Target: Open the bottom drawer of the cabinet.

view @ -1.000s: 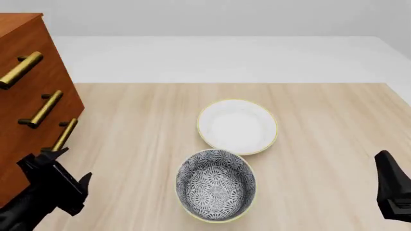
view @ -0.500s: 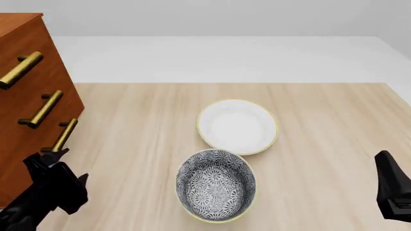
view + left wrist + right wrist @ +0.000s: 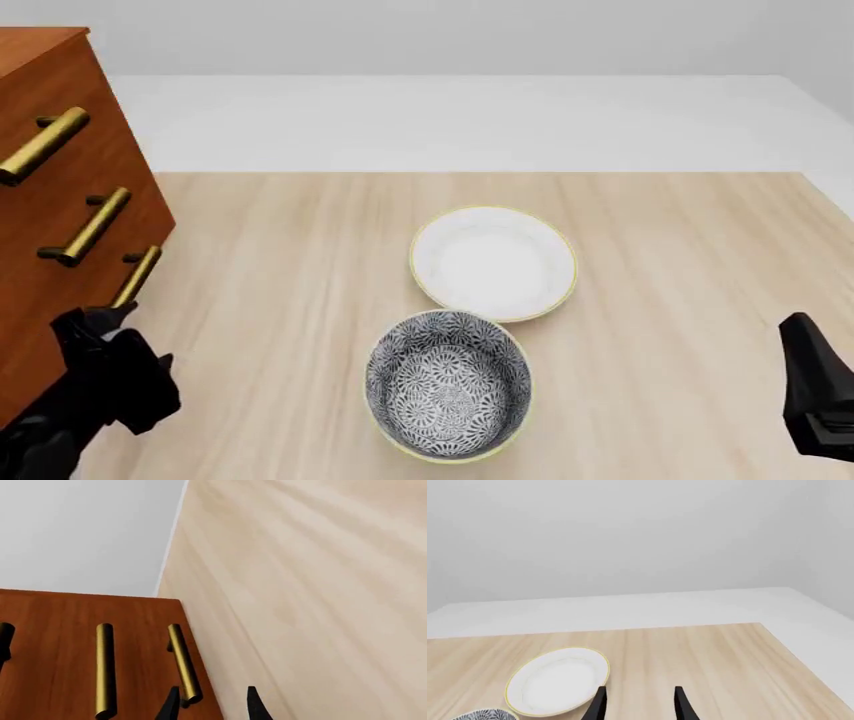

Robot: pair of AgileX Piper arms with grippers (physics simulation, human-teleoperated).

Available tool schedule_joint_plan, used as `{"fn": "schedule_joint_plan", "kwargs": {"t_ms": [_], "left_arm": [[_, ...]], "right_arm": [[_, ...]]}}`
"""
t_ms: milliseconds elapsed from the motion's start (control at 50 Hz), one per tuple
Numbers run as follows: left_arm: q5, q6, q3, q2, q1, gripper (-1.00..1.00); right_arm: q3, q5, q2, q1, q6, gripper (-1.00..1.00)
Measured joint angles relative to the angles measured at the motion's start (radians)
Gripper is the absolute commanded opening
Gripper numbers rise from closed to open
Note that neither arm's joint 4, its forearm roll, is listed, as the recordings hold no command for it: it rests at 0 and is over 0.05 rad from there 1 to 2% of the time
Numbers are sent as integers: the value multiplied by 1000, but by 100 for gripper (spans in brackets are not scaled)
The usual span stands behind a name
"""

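The reddish-brown cabinet [image 3: 54, 200] stands at the table's left edge, its three brass-handled drawer fronts flush. The bottom drawer [image 3: 60, 305] carries the lowest handle [image 3: 135, 276]. My left gripper [image 3: 91, 325] hovers just in front of that handle's near end. In the left wrist view the handle [image 3: 183, 662] ends beside one fingertip [image 3: 172, 706] of the open left gripper [image 3: 212, 707], inside the gap, with nothing held. My right gripper [image 3: 639, 705] is open and empty, low at the front right [image 3: 811, 395], far from the cabinet.
A white yellow-rimmed bowl [image 3: 493, 262] sits mid-table, and a grey patterned bowl [image 3: 450, 383] lies just in front of it. Both also show in the right wrist view: the white bowl [image 3: 557, 687] and the patterned bowl's rim [image 3: 487, 715]. Light wooden tabletop [image 3: 694, 260] stretches to the right.
My left gripper has shifted slightly up in the picture, closing in on the near end of the bottom handle. The right arm, the bowls and the drawers have stayed put.
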Motion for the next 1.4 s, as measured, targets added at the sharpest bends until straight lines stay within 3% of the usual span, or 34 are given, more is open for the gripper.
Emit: {"fn": "schedule_joint_plan", "kwargs": {"t_ms": [1400], "left_arm": [[14,88,-144,151,136,100]], "right_arm": [[5,4,0,-6,-10,100]]}}
